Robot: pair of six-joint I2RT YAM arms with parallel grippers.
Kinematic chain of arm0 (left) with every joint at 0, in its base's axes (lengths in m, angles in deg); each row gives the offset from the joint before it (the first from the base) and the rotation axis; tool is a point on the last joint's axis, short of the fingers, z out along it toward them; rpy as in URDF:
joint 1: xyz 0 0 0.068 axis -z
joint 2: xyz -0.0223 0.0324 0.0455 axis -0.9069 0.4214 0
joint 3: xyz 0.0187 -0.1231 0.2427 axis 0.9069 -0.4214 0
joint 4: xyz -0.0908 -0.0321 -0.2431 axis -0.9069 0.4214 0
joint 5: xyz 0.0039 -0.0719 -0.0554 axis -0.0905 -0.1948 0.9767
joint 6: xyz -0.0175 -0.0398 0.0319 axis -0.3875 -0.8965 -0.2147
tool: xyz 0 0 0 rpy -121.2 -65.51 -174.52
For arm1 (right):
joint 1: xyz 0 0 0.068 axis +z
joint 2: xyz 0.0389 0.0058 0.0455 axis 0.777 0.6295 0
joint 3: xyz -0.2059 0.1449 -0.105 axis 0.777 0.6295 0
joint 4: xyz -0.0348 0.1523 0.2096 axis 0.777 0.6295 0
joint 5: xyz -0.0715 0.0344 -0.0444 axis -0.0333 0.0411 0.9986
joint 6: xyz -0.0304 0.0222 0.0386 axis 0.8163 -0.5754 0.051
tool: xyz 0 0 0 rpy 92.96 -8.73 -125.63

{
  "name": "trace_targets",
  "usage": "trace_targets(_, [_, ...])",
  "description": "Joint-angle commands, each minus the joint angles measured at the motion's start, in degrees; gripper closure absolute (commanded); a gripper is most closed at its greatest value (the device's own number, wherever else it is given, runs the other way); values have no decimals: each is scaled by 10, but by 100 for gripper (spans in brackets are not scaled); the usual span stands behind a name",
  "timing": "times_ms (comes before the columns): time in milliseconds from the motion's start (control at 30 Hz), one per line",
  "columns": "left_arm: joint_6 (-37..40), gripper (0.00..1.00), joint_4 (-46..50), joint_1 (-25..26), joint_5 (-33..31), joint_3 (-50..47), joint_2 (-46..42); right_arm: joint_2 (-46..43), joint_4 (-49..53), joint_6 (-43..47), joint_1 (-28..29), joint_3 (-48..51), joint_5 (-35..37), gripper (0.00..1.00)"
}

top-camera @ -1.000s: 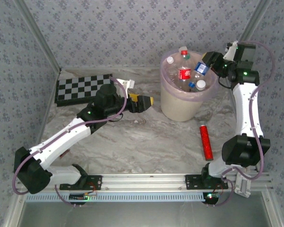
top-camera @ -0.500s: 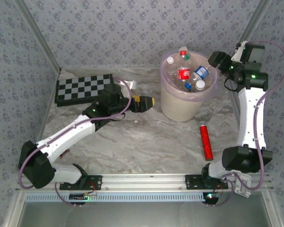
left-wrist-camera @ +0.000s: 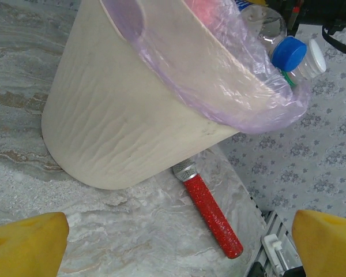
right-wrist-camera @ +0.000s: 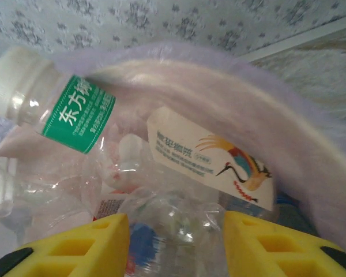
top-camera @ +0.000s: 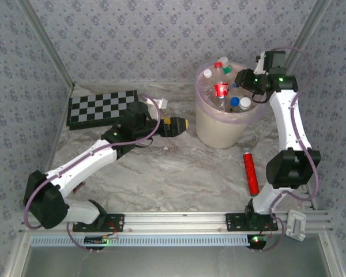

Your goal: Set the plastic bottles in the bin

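Note:
The bin (top-camera: 219,130) stands at the back right, its pink liner (left-wrist-camera: 219,86) over the rim. It holds several plastic bottles, among them a red-labelled one (top-camera: 222,89) and a blue-capped one (left-wrist-camera: 288,53). My right gripper (top-camera: 245,78) hangs over the bin's far right side. In the right wrist view it (right-wrist-camera: 174,231) is part open over a crumpled clear bottle (right-wrist-camera: 184,213) with a blue label, above a green-labelled bottle (right-wrist-camera: 75,112). My left gripper (top-camera: 181,123) hangs beside the bin's left wall (left-wrist-camera: 121,115), open and holding nothing (left-wrist-camera: 180,226).
A slim red glittery cylinder (top-camera: 252,173) lies on the marble table right of the bin's foot (left-wrist-camera: 210,210). A black-and-white checkerboard (top-camera: 101,108) lies at the back left. Patterned walls close in the table, and a metal rail (top-camera: 173,219) runs along the near edge.
The right gripper has swung left from beside the bin's right rim to over the bin, with nothing in it. The left gripper edged slightly toward the bin, then stayed.

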Motion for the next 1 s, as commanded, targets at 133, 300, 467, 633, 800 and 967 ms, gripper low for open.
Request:
trace_targets(133, [2, 1, 2, -4, -6, 3, -15, -73, 50, 35, -24, -58, 80, 26])
trace_targets(300, [5, 1, -3, -4, 1, 11, 2, -95, 76, 32, -72, -34, 75, 9])
trace_targets(467, [5, 1, 5, -7, 10, 19, 10, -66, 107, 35, -97, -34, 19, 0])
trace_targets(633, [12, 1, 21, -14, -26, 7, -13, -46, 112, 44, -103, -21, 4, 0])
trace_targets(800, [7, 1, 70, -60, -48, 18, -16, -34, 74, 56, -104, 4, -101, 3])
trace_targets(967, [11, 1, 98, -100, -68, -1, -39, -42, 37, 74, -74, 45, -171, 4])
